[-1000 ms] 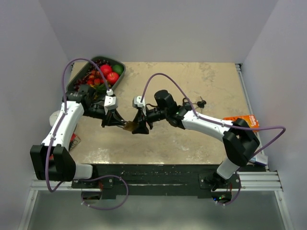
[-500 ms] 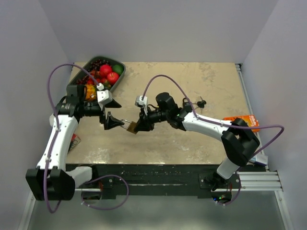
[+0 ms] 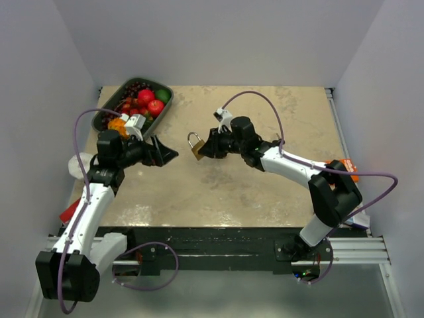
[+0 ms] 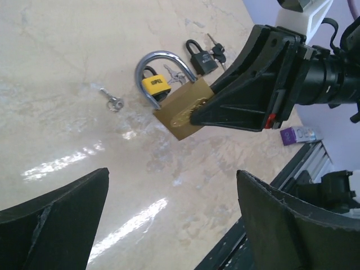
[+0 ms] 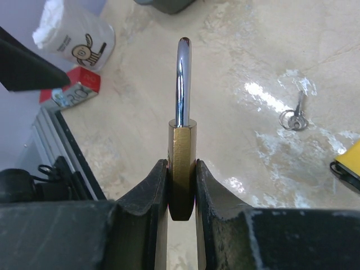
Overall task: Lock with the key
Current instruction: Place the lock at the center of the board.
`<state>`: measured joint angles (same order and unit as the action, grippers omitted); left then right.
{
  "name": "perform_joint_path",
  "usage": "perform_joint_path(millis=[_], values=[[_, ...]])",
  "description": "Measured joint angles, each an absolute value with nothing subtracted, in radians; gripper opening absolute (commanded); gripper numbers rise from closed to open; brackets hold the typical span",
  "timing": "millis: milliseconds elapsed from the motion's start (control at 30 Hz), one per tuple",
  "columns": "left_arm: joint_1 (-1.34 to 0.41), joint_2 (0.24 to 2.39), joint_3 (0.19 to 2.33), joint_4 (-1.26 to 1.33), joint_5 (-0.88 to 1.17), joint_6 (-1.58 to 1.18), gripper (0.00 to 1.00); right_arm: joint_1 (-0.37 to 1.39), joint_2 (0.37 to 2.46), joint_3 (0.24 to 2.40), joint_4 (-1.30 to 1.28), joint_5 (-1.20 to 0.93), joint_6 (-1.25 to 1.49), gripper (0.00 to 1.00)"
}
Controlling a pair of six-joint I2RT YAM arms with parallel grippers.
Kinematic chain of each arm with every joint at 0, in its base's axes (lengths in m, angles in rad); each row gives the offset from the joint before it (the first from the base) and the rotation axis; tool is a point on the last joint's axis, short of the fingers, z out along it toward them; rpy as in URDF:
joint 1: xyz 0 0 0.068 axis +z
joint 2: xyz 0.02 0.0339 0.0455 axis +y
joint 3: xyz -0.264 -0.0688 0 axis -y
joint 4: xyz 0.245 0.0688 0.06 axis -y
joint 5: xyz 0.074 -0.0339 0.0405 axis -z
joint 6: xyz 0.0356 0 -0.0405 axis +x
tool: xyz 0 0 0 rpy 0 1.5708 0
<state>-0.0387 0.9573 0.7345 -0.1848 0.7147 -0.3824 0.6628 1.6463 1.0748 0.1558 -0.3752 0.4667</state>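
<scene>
Brass padlock (image 3: 196,147) clamped by its body between the narrow jaws of right gripper (image 3: 208,146), shackle pointing away from the fingers, held up off the table (image 3: 265,192) near mid-workspace. From right wrist view, seen edge-on: brass body squeezed flat between both fingers (image 5: 154,191), steel shackle straight up. Left gripper (image 3: 169,154) spread wide, holding nothing, facing the lock from the left, apart from it, not touching. From left wrist view, both black fingertips (image 4: 56,214) low in frame with bare tabletop between. Loose key (image 4: 112,100) on a small ring lies flat on the table beyond the held lock, touched by neither gripper. Yellow padlock (image 4: 155,84) and black padlock (image 4: 199,56) rest on the table farther back, small keys beside them. Fruit tray (image 3: 169,97) at far left corner. White cup (image 5: 73,36) and red box (image 5: 73,90) on the table at its left edge. Orange packet (image 3: 341,167) at right edge.
</scene>
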Motion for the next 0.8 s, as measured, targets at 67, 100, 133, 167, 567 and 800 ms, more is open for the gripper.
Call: perform_joint_path(millis=[67,100,133,167,567,800], values=[[-0.109,0.959,0.735,-0.163,0.647,-0.459,0.99,0.67,1.647,1.089,0.159,-0.364,0.504,0.0],[-0.127,0.963,0.735,-0.154,0.633,-0.485,0.99,0.675,1.647,1.095,0.165,-0.356,0.523,0.0],[-0.141,0.971,0.735,-0.141,0.614,-0.522,0.99,0.679,1.647,1.1,0.17,-0.353,0.536,0.0],[-0.147,0.988,0.736,-0.126,0.595,-0.566,0.99,0.683,1.647,1.102,0.176,-0.352,0.547,0.0],[-0.216,1.107,0.735,-0.05,0.489,-0.819,0.99,0.745,1.655,1.123,0.196,-0.327,0.596,0.0],[-0.233,1.121,0.735,-0.024,0.459,-0.875,0.93,0.793,1.67,1.129,0.196,-0.304,0.599,0.0]])
